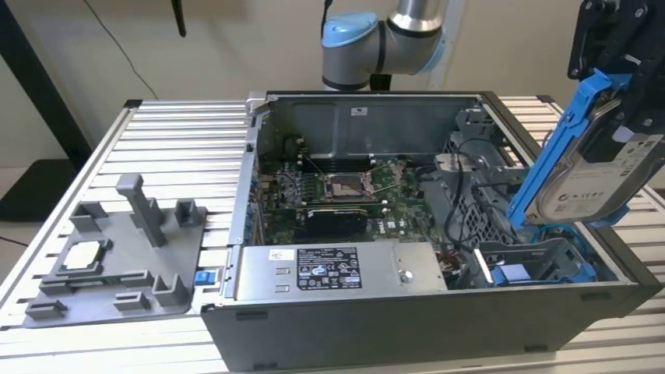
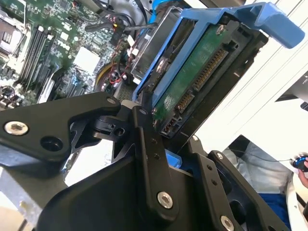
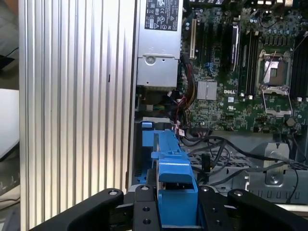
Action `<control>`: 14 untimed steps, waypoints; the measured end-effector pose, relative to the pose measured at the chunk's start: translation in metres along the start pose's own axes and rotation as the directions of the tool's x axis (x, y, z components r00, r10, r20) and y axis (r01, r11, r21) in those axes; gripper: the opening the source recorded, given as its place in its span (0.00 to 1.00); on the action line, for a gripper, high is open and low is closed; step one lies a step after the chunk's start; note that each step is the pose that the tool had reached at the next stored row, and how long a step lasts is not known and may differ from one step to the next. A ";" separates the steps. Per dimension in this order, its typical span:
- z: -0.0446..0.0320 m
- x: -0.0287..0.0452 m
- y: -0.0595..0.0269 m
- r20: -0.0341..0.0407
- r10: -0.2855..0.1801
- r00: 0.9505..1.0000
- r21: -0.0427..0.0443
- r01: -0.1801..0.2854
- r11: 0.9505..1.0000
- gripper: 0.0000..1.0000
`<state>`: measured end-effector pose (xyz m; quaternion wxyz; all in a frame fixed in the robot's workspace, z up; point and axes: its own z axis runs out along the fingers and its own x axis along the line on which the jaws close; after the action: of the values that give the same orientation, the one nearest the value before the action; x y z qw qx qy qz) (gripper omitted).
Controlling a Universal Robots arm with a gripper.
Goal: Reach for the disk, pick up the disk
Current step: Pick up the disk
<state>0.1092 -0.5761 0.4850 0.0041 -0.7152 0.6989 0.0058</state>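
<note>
Above the open computer case (image 1: 437,327), your gripper (image 3: 177,204) holds the disk (image 1: 594,167).
Fingers (image 3: 144,211) clamp its blue bracket (image 3: 172,159); it hangs tilted.

Open PC case (image 1: 416,327) on slatted table (image 1: 177,148); motherboard (image 1: 343,195) inside; grey fixture (image 1: 124,249) beside.

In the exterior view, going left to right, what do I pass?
Grey fixture tray → small blue tab → grey box with white sticker → disk in its blue bracket, held up by the gripper.
</note>
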 end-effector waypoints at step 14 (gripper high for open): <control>0.0165 0.0040 0.0059 0.000 0.000 1.000 0.000 0.000 1.000 0.00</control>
<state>0.1033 -0.5800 0.4685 0.0041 -0.7151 0.6990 0.0058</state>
